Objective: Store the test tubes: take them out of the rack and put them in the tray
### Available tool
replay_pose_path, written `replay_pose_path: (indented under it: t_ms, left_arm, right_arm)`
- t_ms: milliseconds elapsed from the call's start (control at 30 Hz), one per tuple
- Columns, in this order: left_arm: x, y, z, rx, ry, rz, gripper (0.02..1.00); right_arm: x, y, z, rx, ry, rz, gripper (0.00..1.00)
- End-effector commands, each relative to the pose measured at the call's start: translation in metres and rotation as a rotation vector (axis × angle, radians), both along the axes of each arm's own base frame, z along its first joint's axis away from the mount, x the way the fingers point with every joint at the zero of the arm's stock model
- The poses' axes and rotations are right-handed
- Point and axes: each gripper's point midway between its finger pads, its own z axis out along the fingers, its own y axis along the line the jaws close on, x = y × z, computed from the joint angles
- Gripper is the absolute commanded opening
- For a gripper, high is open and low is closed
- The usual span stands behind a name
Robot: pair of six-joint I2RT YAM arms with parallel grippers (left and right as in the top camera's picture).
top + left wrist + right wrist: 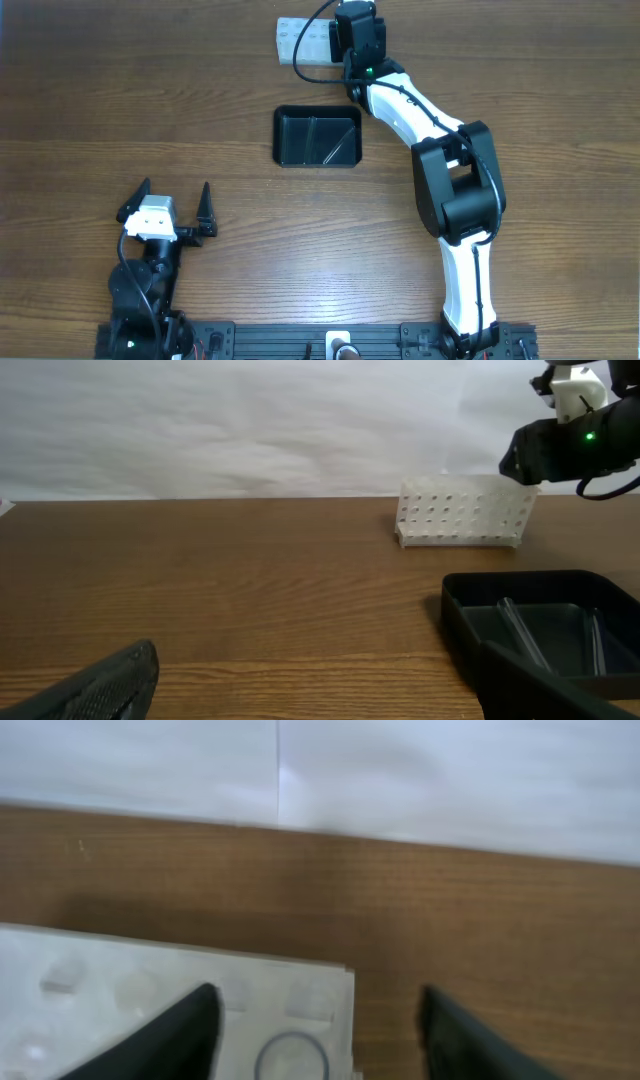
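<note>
Brown wood all across from above: the desk (120, 90) carries the white rack (300, 40) at the far edge and the black tray (278, 135) just nearer, the two a little apart. Clear tubes (322, 138) lie flat inside the tray, at least two of them, slanted along its floor. The right arm (400, 100) stretches up the desk, and its black wrist sits over the rack's right end, covering that corner. Down at the near left, the left pincer (175, 185) rests well away from everything, its fingers spread wide and nothing between them.

Over to the left wrist view: the rack (465, 512) stands upright on the desk in front of a white wall, rows of holes facing this way. The tray (470, 610) sits closer, and the tubes (520, 630) show lying on its bottom. The right arm's dark wrist (570, 445) hangs at the rack's far upper corner. Both dark fingers (100, 685) of the left pincer poke in low down.

Now the right wrist view: the right pincer (318, 1010) is parted wide and holds nothing. One finger (170, 1040) is above the rack's top plate (120, 980); the other finger (470, 1040) is out over bare wood past the rack's end. Between them, in a hole right at the rack's end, sits a round clear rim (292, 1058), the mouth of a tube by the look of it, with neither finger touching it.
</note>
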Motion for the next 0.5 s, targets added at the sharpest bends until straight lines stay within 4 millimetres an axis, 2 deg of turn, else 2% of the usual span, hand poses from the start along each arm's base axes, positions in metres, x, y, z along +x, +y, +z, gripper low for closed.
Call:
replay_pose_path:
  t_ms: [33, 167, 500]
  left_arm:
    - [-0.0002, -0.001, -0.0015, 0.007, -0.001, -0.009, 1.0]
    - [-0.0002, -0.0011, -0.0015, 0.007, -0.001, -0.009, 1.0]
    - [-0.0002, -0.001, -0.0015, 0.007, -0.001, -0.009, 1.0]
  right_arm:
    - [0.0025, -0.0026, 0.0007, 0.005, -0.006, -0.003, 0.367]
    - [0.0023, -0.0019, 0.0006, 0.005, -0.006, -0.002, 0.229]
    - [0.0023, -0.0019, 0.0008, 0.012, -0.006, -0.005, 0.119]
